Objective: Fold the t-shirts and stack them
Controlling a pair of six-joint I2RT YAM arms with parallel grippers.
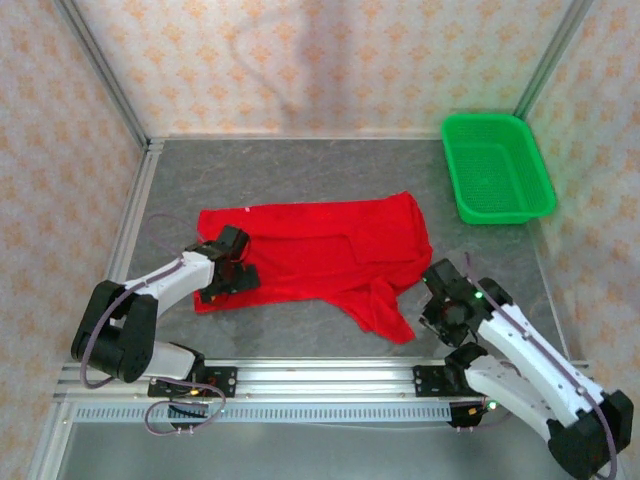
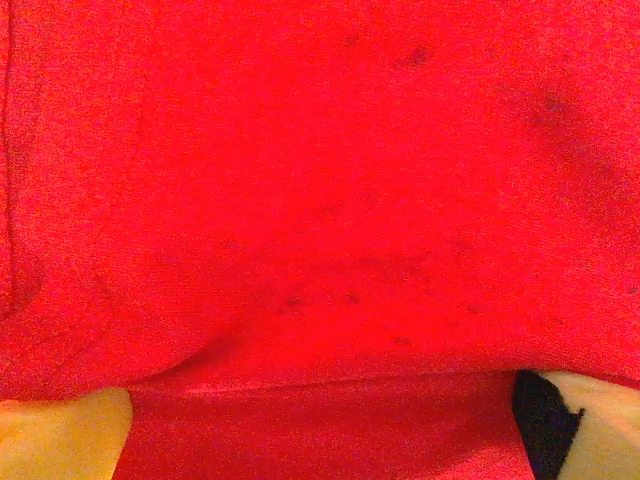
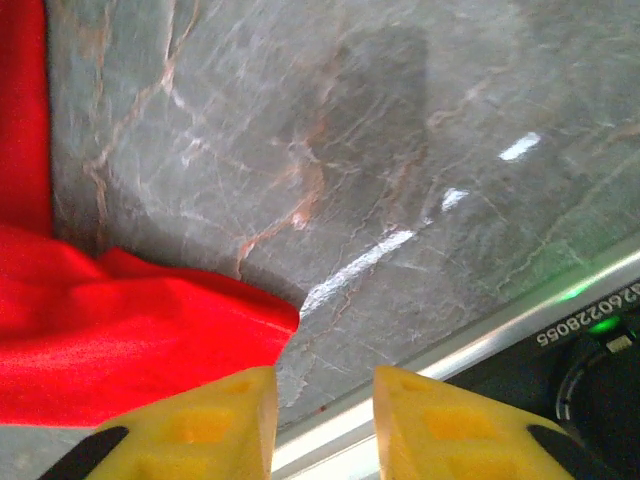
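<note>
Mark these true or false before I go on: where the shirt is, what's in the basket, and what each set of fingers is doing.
1. The t-shirt lies spread on the table, outside the green basket. True.
2. The basket holds a folded shirt. False: nothing lies in it.
3. The right fingers are clamped on cloth. False: they stand apart, with bare table between them and the shirt's edge beside them.
4. The left fingers stand wide apart over the red cloth. True.

arms (image 1: 520, 345): white, black joints | right hand (image 3: 325, 410): yellow fingers (image 3: 200, 430) | cables (image 1: 100, 340): purple | LED (image 3: 600, 325): green
</note>
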